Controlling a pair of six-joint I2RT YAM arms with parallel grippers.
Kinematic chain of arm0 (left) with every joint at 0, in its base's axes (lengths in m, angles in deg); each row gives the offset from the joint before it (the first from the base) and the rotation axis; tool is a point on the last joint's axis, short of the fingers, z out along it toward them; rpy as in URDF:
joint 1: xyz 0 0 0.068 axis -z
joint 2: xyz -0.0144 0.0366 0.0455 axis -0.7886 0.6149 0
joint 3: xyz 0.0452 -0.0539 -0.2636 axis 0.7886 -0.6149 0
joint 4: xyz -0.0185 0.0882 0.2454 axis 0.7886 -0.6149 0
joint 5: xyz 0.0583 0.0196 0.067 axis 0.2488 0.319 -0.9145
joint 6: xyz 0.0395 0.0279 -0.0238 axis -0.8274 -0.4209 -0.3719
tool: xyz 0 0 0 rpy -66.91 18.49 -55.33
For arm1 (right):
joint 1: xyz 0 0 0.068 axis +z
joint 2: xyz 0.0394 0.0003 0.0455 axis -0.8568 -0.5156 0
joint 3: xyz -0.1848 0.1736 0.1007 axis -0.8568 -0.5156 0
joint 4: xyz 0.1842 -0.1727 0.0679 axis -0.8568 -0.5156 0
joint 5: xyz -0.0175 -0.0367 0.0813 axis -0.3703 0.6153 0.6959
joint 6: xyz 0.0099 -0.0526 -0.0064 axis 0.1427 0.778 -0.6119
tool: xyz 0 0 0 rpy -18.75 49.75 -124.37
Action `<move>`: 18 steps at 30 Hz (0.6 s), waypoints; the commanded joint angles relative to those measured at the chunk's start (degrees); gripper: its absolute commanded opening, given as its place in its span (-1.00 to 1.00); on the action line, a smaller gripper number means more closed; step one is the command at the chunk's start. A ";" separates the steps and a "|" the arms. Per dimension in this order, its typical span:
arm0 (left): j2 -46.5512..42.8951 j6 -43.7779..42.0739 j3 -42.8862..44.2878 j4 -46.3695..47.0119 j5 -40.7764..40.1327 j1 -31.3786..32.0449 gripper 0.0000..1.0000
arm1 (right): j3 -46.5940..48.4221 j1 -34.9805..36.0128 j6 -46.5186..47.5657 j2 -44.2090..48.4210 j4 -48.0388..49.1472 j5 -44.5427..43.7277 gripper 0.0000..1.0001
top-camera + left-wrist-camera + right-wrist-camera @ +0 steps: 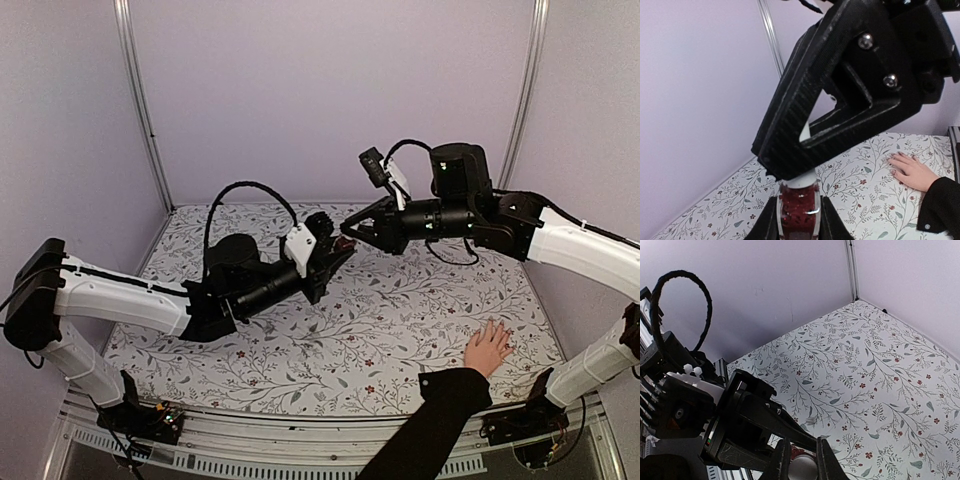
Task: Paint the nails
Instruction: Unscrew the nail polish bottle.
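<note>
The one container here is a small bottle (799,209) with dark red liquid inside, and it is up in the air over the middle of the bench (400,320). The left claw (799,217) has closed its two fingers on the glass body from both sides. The bottle stands upright in this grip. Above it sits the white cap (803,468), and the right claw (803,460) is pressed on this cap with both fingers, nearly closed. So the two claws meet tip to tip, each one gripping its own part of the same bottle.

The nails (892,171) are on a light-skinned hand (488,350) which lies flat on the bench near the front right edge, fingers spread, well apart from the bottle. A black sleeve (430,425) comes to it from the near side. In the left wrist view the nails look dark, but they are too small to tell if there is paint on them.

The bench has a white cloth with a pattern of leaves and small red flowers. Between the bottle and the hand the cloth is bare. A black cable (250,190) makes a loop over the left arm.
</note>
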 commanded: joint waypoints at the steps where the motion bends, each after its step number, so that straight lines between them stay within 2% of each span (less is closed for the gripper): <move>1: -0.82 0.04 1.55 -0.11 1.12 0.75 -1.00 | 0.68 -0.01 2.29 -0.03 0.94 3.62 -1.00; 7: -0.33 1.60 2.69 -0.63 9.21 0.67 -1.00 | 0.18 -0.01 6.34 -0.03 1.03 7.53 -1.00; 18: -0.42 7.62 2.57 -0.35 33.46 -1.68 -1.00 | 0.20 0.00 16.58 2.02 -3.26 13.42 -1.00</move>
